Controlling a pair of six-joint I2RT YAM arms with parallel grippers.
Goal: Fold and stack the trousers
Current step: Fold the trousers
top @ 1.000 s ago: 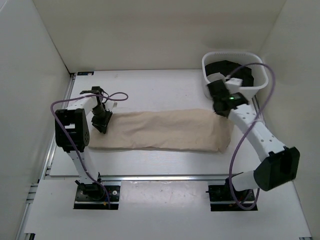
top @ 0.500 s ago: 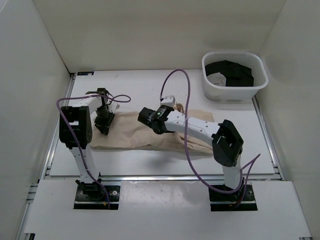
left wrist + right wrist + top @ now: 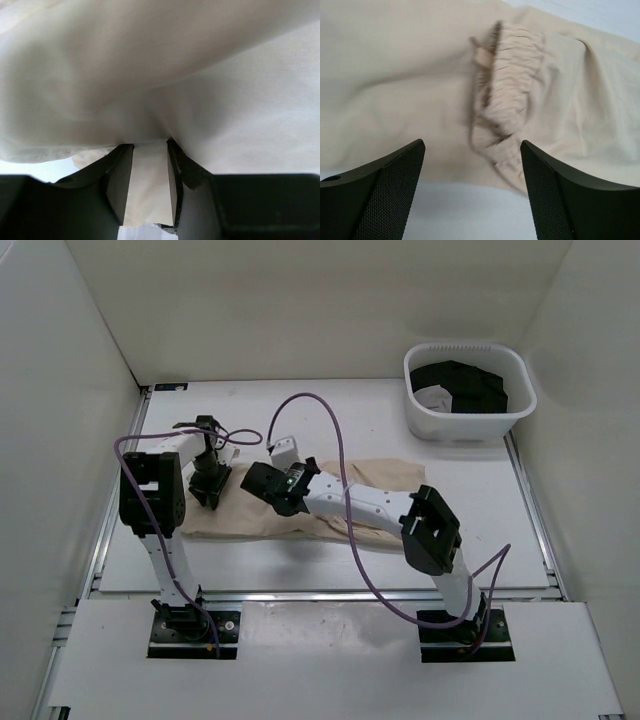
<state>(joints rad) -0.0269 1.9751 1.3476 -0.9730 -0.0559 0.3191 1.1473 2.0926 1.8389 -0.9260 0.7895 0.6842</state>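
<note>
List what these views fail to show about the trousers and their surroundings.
- Top view: right arm covers the middle of the trousers; basket contents too small to identify.
- Left wrist view: cloth fills the frame; layers pinched in left end effector unclear.
- Right wrist view: frame edges crop the trousers beyond the waistband.

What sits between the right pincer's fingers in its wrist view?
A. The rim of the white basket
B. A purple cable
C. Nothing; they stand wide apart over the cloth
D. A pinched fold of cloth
C: in the right wrist view the right pincer has its jaws wide apart and nothing gripped, with the gathered band of the trousers lying loose ahead of them.
</note>
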